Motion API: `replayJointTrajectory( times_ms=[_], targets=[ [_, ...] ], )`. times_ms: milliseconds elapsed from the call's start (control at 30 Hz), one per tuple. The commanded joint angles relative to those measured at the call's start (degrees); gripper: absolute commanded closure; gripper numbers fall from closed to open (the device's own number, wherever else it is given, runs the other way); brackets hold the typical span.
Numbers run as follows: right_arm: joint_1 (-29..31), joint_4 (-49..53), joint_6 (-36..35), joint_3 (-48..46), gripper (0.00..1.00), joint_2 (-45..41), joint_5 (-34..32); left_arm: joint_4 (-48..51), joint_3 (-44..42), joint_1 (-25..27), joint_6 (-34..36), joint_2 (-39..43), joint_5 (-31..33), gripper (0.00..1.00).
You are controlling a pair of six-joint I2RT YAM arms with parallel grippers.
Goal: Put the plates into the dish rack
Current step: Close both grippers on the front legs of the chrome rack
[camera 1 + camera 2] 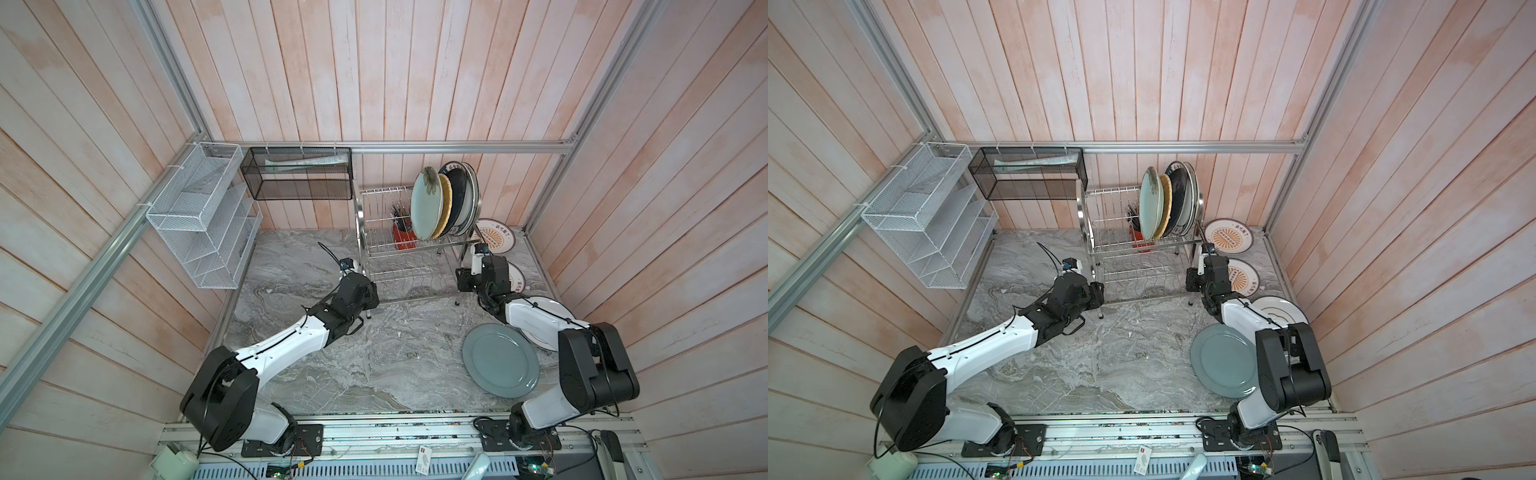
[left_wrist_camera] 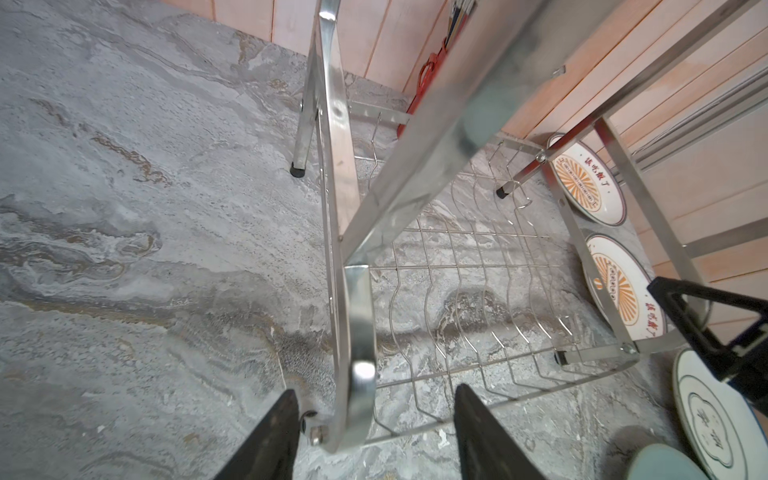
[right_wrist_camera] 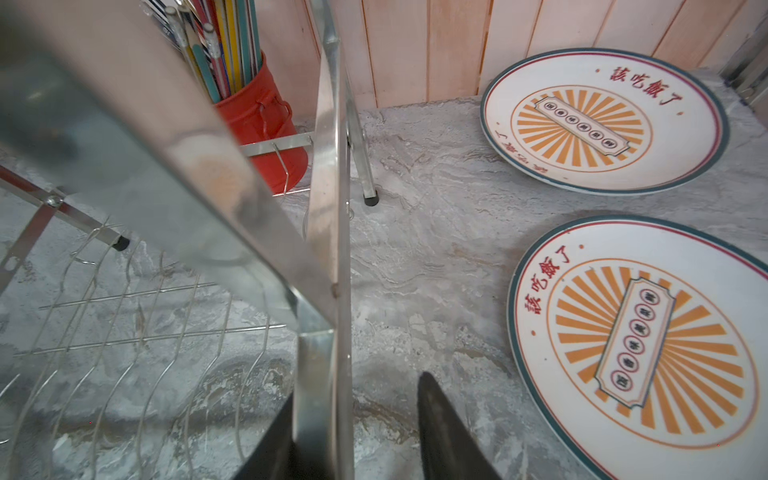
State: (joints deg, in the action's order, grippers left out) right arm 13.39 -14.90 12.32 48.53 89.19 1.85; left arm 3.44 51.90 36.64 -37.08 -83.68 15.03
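The steel dish rack (image 1: 399, 253) (image 1: 1133, 257) stands at the back, with a mint plate (image 1: 426, 203), a yellow woven plate (image 1: 445, 203) and dark plates upright on its top tier. Flat on the table lie two sunburst plates (image 3: 602, 120) (image 3: 648, 340), a green-ringed white plate (image 1: 544, 316) and a grey-blue plate (image 1: 500, 359). My left gripper (image 2: 376, 390) (image 1: 371, 296) is open astride the rack's left end band, with gaps on both sides. My right gripper (image 3: 357, 386) (image 1: 461, 282) straddles the right end band: one finger is against it, the other apart.
A red utensil cup (image 3: 266, 120) full of sticks stands behind the rack. A white mesh organiser (image 1: 203, 220) and a black mesh basket (image 1: 297, 178) hang on the walls at the back left. The marble table (image 1: 332, 353) has wood walls on three sides.
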Motion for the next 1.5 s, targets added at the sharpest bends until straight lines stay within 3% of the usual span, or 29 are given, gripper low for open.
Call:
replayJointTrajectory(
  times_ms=[0,200,433,700,933,1333,1467],
  targets=[
    [-0.3,1.6,-1.5,2.3,0.67,1.2,2.2,-1.0,1.2,-0.5,0.2,-3.1,-0.6,0.4],
    [-0.2,1.7,-1.9,2.1,0.77,1.5,3.7,-0.4,2.1,-0.9,-0.1,-5.4,2.9,0.49],
    [0.2,1.7,-1.9,2.5,0.91,2.4,6.0,-1.9,1.5,-1.8,3.0,-5.2,3.4,0.78],
    [4.4,1.7,-0.1,2.9,0.98,2.5,4.4,0.0,-1.7,-3.3,2.9,-0.4,6.0,1.0],
    [9.0,0.1,4.4,2.3,1.0,2.7,4.0,1.4,-7.0,-7.1,3.1,6.2,5.5,1.0],
    [19.2,-1.7,15.5,2.0,0.96,2.4,-5.4,3.2,-15.0,-16.3,6.5,18.6,2.1,1.0],
    [19.3,-1.2,16.4,2.3,0.86,2.2,-7.1,3.1,-15.1,-17.0,6.7,18.9,1.3,0.85]
  ],
)
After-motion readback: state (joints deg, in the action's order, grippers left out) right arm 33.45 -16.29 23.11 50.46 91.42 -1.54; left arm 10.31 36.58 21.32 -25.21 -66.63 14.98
